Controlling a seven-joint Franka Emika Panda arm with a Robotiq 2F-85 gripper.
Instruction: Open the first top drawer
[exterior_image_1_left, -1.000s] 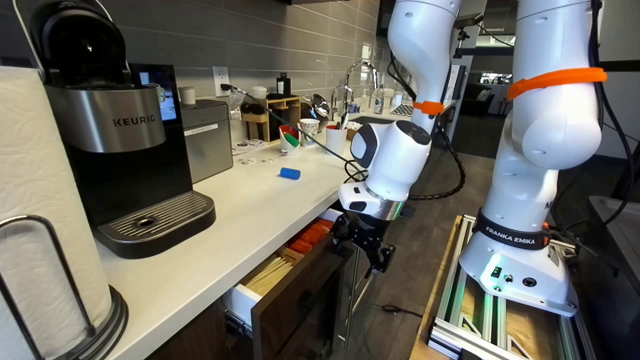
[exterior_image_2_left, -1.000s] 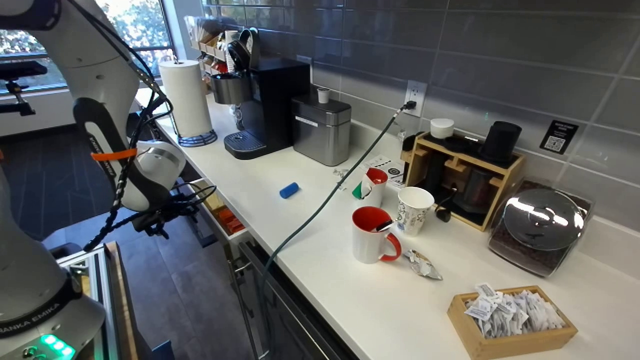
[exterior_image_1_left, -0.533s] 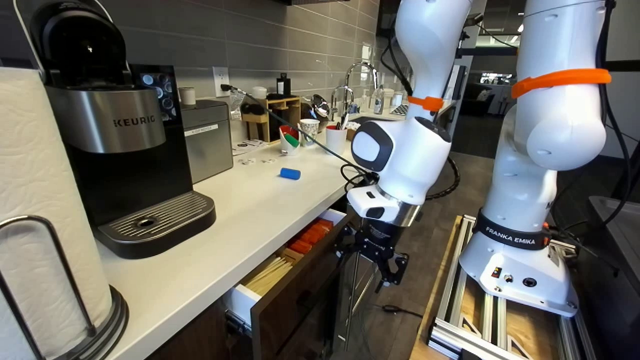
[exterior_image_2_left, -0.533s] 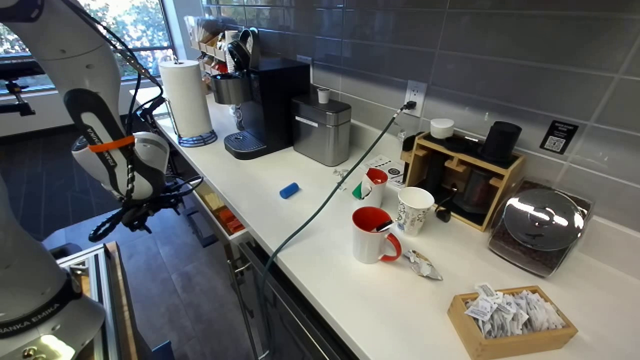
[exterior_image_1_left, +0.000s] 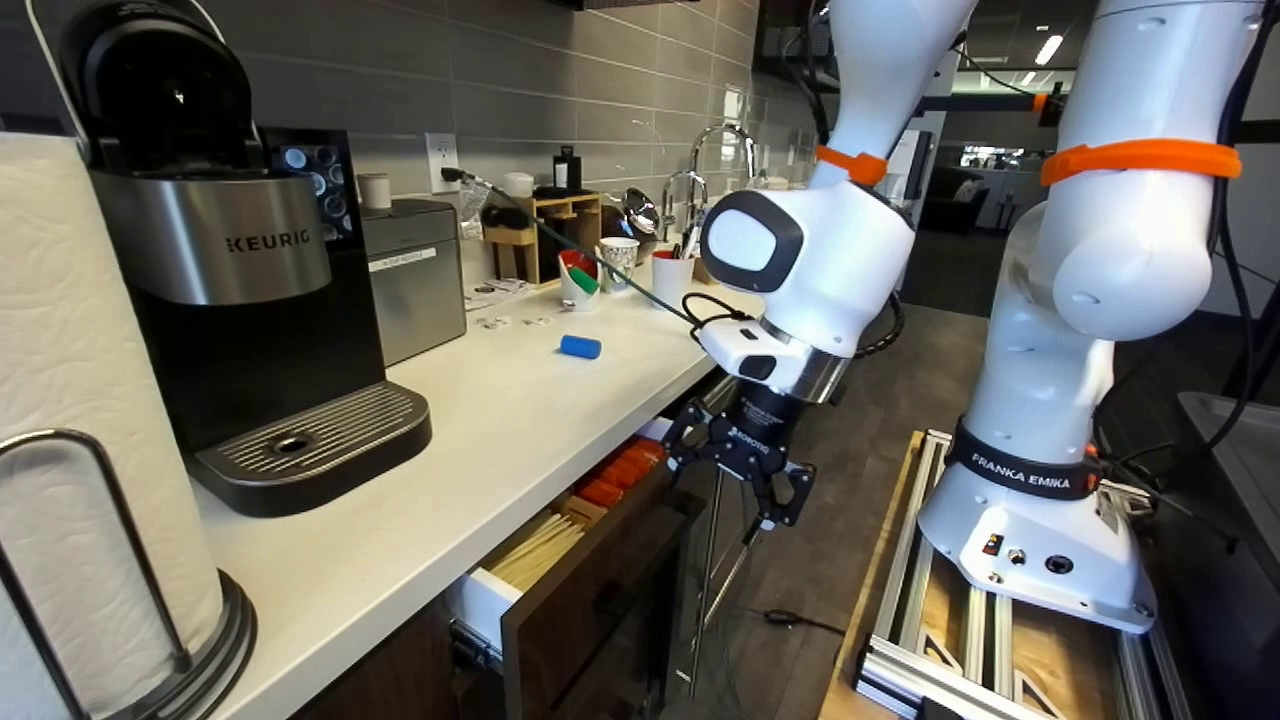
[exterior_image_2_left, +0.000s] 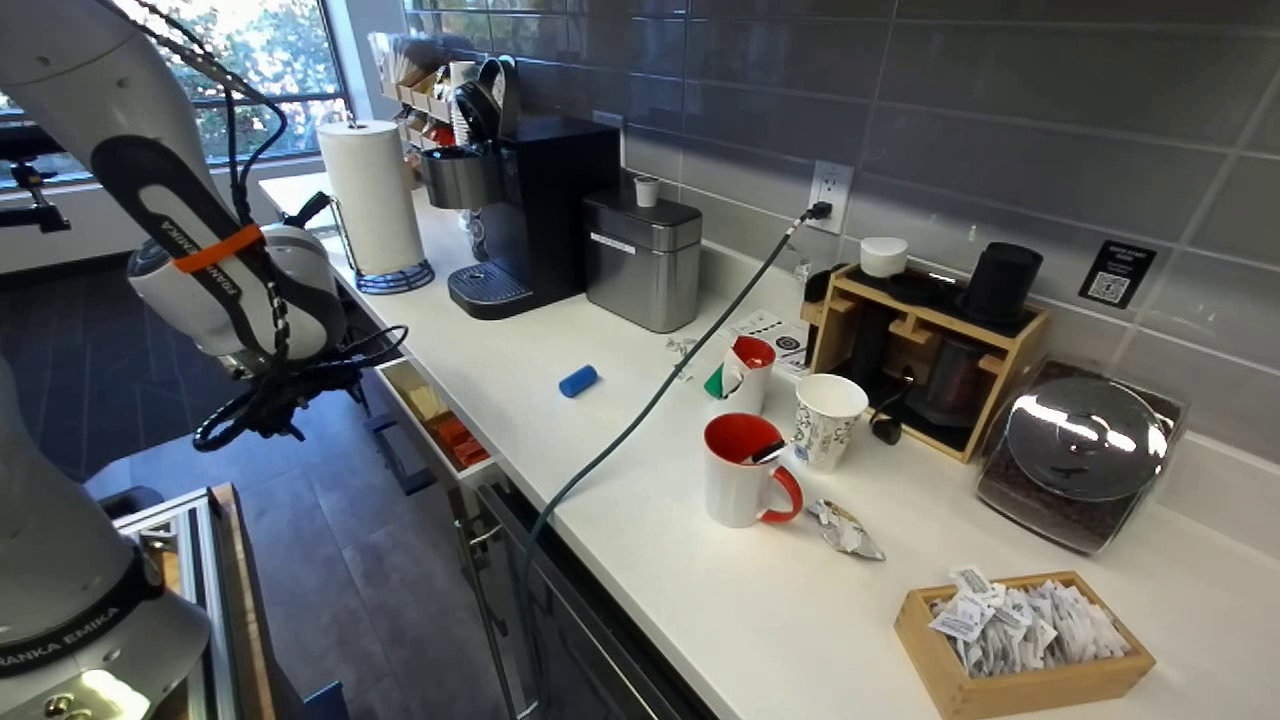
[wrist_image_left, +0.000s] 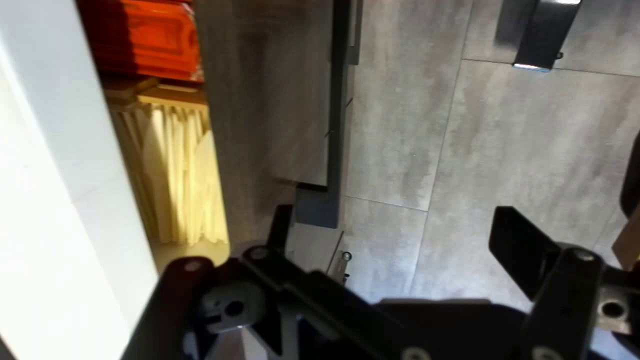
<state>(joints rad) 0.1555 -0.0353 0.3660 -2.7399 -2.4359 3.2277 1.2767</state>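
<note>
One black-and-silver coffee machine (exterior_image_1_left: 260, 340) stands to my left on the long white table (exterior_image_1_left: 480, 420), a wide, shallow drawer (exterior_image_1_left: 590, 590), dark-brown-fronted and white-sided, juts open beneath the table's edge, and to the right the black two-fingered end effector (exterior_image_1_left: 720, 494) hangs, its fingers spread.

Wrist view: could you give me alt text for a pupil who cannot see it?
An open top drawer beside a white counter shows pale sticks and orange-red items. The jaws stand wide open along the bottom, holding nothing. Grey tiled floor fills much of the right.
</note>
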